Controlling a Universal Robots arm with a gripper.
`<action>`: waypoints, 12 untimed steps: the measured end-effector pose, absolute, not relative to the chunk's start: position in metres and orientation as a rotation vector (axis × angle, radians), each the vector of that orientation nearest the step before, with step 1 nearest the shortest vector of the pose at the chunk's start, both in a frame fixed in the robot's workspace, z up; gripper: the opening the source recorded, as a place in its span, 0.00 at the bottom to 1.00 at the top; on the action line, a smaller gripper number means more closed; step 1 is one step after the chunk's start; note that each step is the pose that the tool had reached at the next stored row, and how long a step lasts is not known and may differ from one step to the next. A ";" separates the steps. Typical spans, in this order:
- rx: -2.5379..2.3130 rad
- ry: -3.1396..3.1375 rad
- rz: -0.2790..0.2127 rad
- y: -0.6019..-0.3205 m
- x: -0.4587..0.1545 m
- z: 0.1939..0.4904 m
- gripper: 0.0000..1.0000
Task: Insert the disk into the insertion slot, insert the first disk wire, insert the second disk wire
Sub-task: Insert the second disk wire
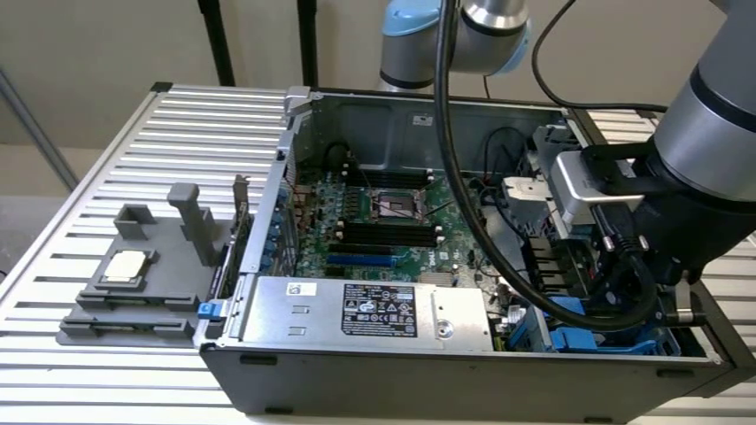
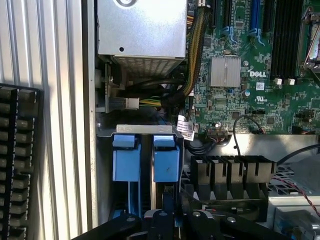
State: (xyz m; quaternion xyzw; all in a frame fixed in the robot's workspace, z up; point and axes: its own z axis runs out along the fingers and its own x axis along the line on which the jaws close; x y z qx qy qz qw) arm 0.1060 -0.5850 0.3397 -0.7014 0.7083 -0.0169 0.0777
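An open desktop computer case [image 1: 473,372] lies on a ribbed metal bench [image 1: 142,177]. At the exterior view's left, well away from the tool, a grey plastic fixture [image 1: 142,283] sits on the bench with a small pale block resting in it. Inside the case, a silver power-supply box [image 1: 366,310] with a black label lies along the near wall, and the green motherboard [image 1: 378,221] lies beyond it. Thick black cables [image 1: 473,221] hang across the case from the arm [image 1: 709,150]. At the exterior view's right, the arm reaches down into the corner of the case, and the tool [image 2: 167,220] is low over the insertion slot [image 1: 590,332], the drive cage with blue plastic rails. In the wrist view, two blue tabs [image 2: 145,155] stand side by side just ahead of the tool. The tool's dark fingers are close together around a narrow dark edge in the cage; whether this is the disk, or whether it is gripped, cannot be made out.
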 end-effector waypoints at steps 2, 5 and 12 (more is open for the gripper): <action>-2.101 2.121 -0.050 -0.585 0.106 0.340 0.16; -2.101 2.122 -0.051 -0.585 0.106 0.341 0.16; -2.101 2.121 -0.051 -0.587 0.106 0.342 0.16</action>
